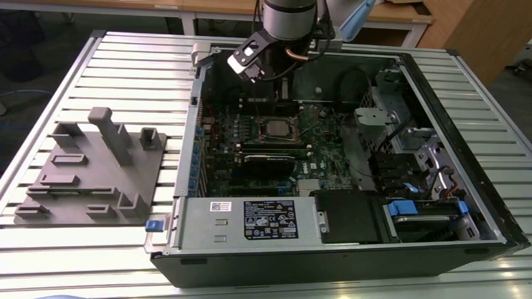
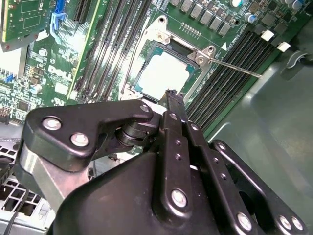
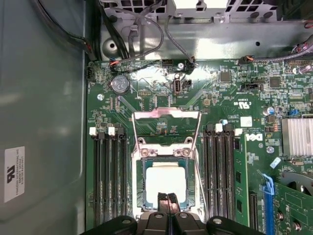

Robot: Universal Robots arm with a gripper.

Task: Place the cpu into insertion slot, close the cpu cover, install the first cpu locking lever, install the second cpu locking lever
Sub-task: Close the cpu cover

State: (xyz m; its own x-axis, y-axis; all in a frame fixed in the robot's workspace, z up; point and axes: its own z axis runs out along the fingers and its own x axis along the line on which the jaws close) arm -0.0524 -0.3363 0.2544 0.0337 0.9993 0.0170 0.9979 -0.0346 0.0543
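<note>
On the slatted metal table [image 1: 124, 75]: one open computer case [image 1: 465, 205], lying on its side with the motherboard facing up. A grey moulded fixture [image 1: 91, 180] sits beside it, towards the exterior view's left.

Inside the case:
- Insertion slot [image 1: 278, 128]: mid-board, between two banks of long black memory slots [image 3: 110, 181]. Its silvery rim [image 3: 139, 181] shows in the first wrist view.
- Cpu [image 3: 166, 182]: seated flat in the slot, pale metal top facing up. It also shows in the second wrist view [image 2: 164, 73].
- Cpu cover [image 3: 166, 115]: silver frame plate that appears swung up and back from the slot. It sits on the side away from the tool, and green board shows through its window. It is not down over the cpu.
- Locking lever [image 2: 234, 66]: thin metal rod running out from a corner of the socket across the neighbouring memory slots. It does not look latched.
- Black card [image 1: 268, 163]: stands in the board just beside the slot.
- Power supply [image 1: 249, 218]: silver box with a label, at the case's near end.
- Coin cell [image 3: 120, 84] and finned heatsink [image 3: 296, 137]: elsewhere on the board.

Arm [image 1: 288, 18]: reaches down into the case over the far half of the board.

Tool [image 3: 167, 196]: fingers pressed together with nothing between them. The tips are poised above the cpu's near edge, and whether they touch it cannot be told. It also shows in the second wrist view [image 2: 171, 93].
</note>
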